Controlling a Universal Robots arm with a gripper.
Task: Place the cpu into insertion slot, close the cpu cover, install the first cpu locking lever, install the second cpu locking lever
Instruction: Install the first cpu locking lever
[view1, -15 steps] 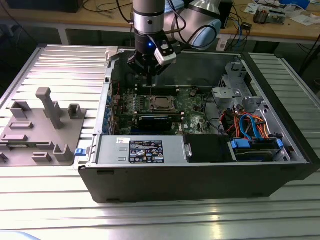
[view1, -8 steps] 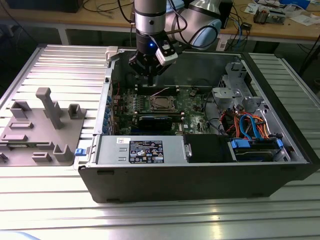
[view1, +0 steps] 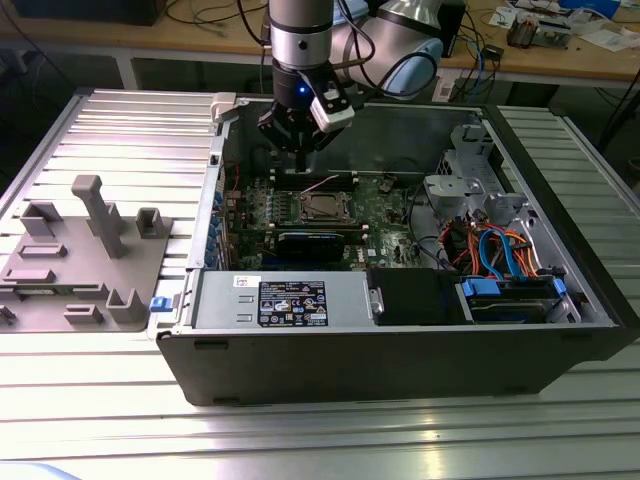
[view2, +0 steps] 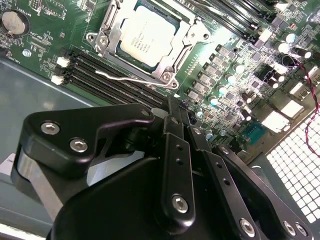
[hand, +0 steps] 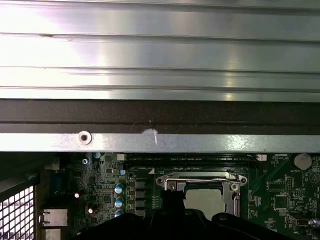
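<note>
Exterior view: poised above the cpu (view1: 322, 207) inside the open computer case (view1: 400, 370) on the tabletop (view1: 120, 130) — with jaws closed together, holding nothing. Second wrist view: shows the cpu seated in the insertion slot (view2: 165, 15), cpu cover (view2: 182, 45) down around it — wire lever (view2: 122, 76) alongside. First wrist view: shows cpu and cover near the case wall.

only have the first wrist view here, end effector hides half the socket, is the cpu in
observer: Yes. In the second wrist view the cpu lies flat in the insertion slot, with the cpu cover down around it.
operator: levers
observer: One silver wire lever runs beside the insertion slot, on the memory slots' side. Latched or not, I cannot tell.
operator: wheres the arm
observer: In the exterior view the end effector hangs inside the open computer case, above the motherboard.
</note>
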